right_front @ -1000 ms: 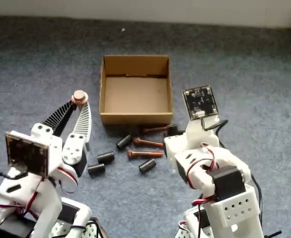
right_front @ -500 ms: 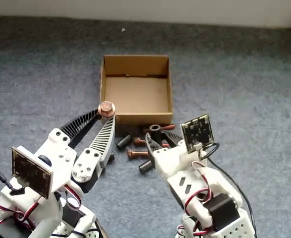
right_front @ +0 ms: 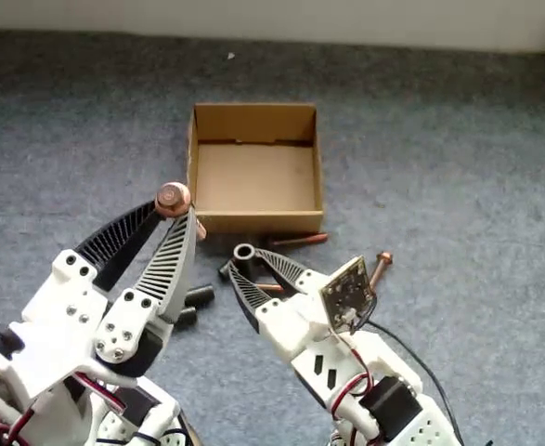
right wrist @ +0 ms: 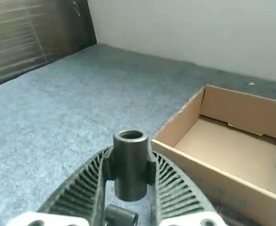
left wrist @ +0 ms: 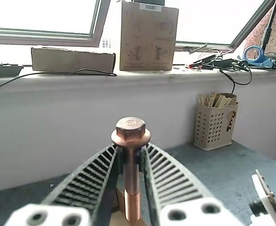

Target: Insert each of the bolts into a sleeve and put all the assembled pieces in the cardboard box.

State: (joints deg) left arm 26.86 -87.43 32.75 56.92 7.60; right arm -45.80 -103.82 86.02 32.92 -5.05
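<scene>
Mating step, I'd say: left pincer (left wrist: 131, 150) clamps a copper bolt (left wrist: 130, 131), right pincer (right wrist: 130, 162) clamps a black sleeve (right wrist: 130, 182), both aloft near the cardboard box (right_front: 254, 221); next, align shank with bore

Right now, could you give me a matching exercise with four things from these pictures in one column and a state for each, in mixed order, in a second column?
Things:
1. left pincer
2. right pincer
3. cardboard box
4. bolt beside the right arm's camera board

States:
A. empty
B. shut on a black sleeve
C. lying on the carpet
D. shut on a copper bolt

Pairs: 1-D, 2-B, 3-A, 4-C.
</scene>
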